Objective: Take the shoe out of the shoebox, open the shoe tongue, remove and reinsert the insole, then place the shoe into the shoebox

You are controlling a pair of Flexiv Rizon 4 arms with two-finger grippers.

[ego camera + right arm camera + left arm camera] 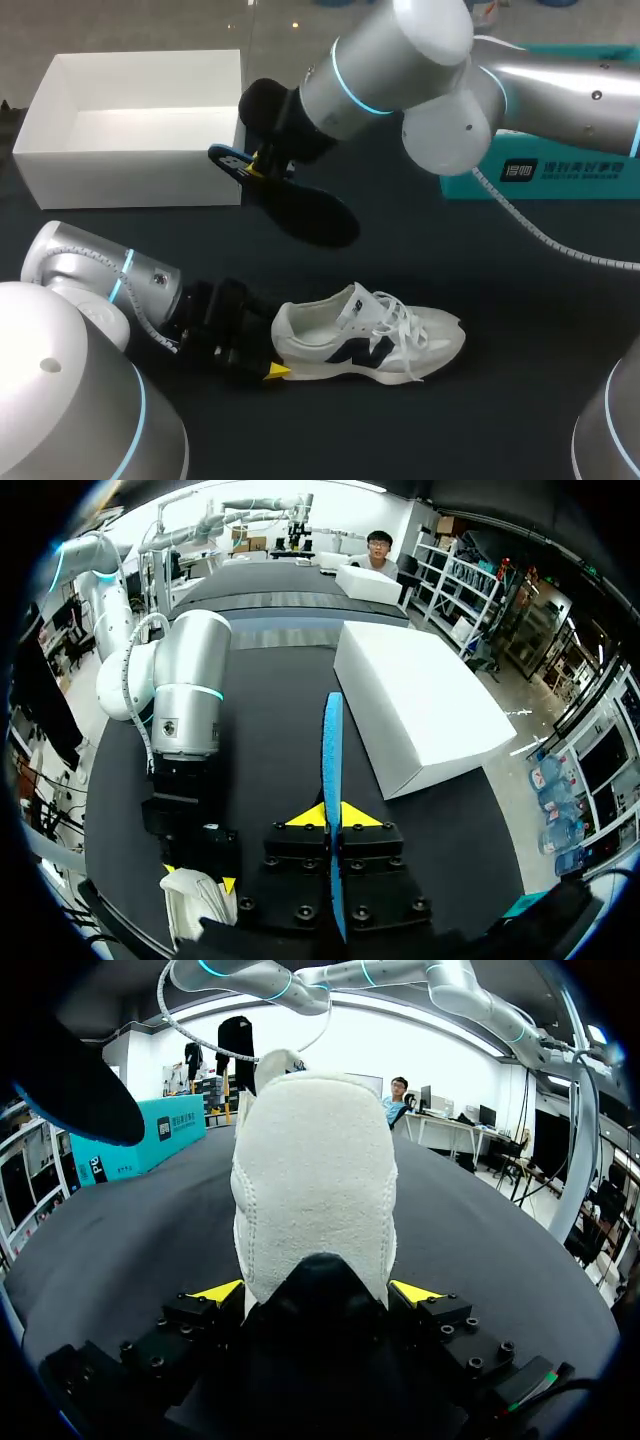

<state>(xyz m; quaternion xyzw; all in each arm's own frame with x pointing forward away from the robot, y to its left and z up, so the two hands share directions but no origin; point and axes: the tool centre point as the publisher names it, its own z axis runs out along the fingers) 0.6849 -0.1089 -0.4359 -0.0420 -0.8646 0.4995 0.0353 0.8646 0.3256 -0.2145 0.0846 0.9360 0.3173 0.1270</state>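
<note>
head view: the white shoe (370, 340) stands upright on the dark worktop (520, 420), its heel clenched in the left jaws. the right jaws hang in the air in front of the open white shoebox (130, 180) and grasp the dark insole (310, 212) near one end. left wrist view: the shoe (315, 1180) fills the space ahead, its heel squeezed between both yellow tips. right wrist view: the insole (332, 750), seen edge-on, is pinched between the right jaws' yellow tips above the worktop. the shoebox (420, 710) is beside it, and the shoe (195, 905) lies apart from the box.
</note>
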